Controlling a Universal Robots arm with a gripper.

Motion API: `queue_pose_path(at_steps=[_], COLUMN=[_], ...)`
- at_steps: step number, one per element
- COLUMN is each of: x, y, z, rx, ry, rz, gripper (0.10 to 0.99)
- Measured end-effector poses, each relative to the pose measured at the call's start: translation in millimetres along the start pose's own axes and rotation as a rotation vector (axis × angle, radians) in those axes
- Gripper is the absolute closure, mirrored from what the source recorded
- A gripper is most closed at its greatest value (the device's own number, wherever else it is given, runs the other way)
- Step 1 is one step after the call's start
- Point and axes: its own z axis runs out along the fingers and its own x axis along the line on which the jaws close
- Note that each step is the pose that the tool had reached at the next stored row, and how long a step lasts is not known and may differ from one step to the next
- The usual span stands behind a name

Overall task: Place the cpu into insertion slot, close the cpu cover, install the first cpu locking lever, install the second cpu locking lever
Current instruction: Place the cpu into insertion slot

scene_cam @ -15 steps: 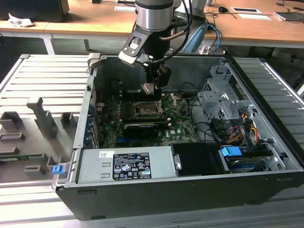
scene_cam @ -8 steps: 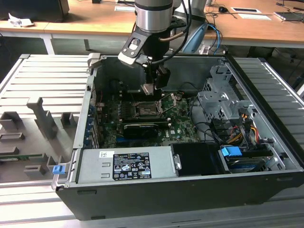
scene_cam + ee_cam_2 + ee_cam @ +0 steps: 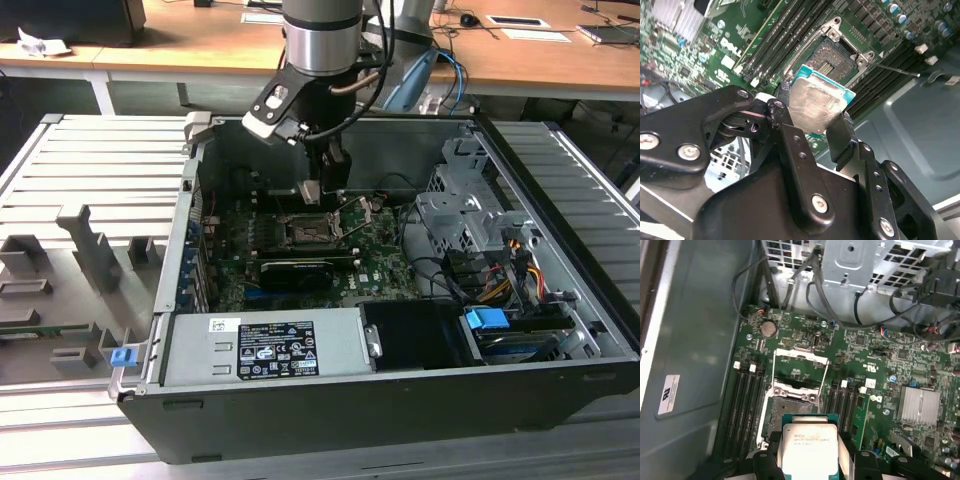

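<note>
An open case is laid on a ribbed grey worktop. The arm is positioned over its far side, and the gripper is hung just above the slot in the green board, with the pale cpu clamped at its tip. A power supply is seen at the near edge, a drive cage on the exterior view's right, and grey fixtures on the exterior view's left.

We see the cpu, silver-faced with a teal edge, held tilted just above the bare insertion slot; the cpu cover is swung open beside it.
</note>
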Motion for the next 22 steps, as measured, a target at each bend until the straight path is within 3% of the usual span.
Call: queue_pose_path(at_steps=[3,5,17,22], x=[-0.1,-0.1,4.5,8.5], y=[-0.5,-0.8,-2.4,-7.5], z=[5.9,9.4,35.6,51.4], rx=[-0.001,-0.002,-0.002,-0.002], ry=[-0.0072,-0.0104,-0.0111,-0.0111], rz=[0.085,0.113,0.112,0.112], gripper=[0.553,0.553,0.553,0.553])
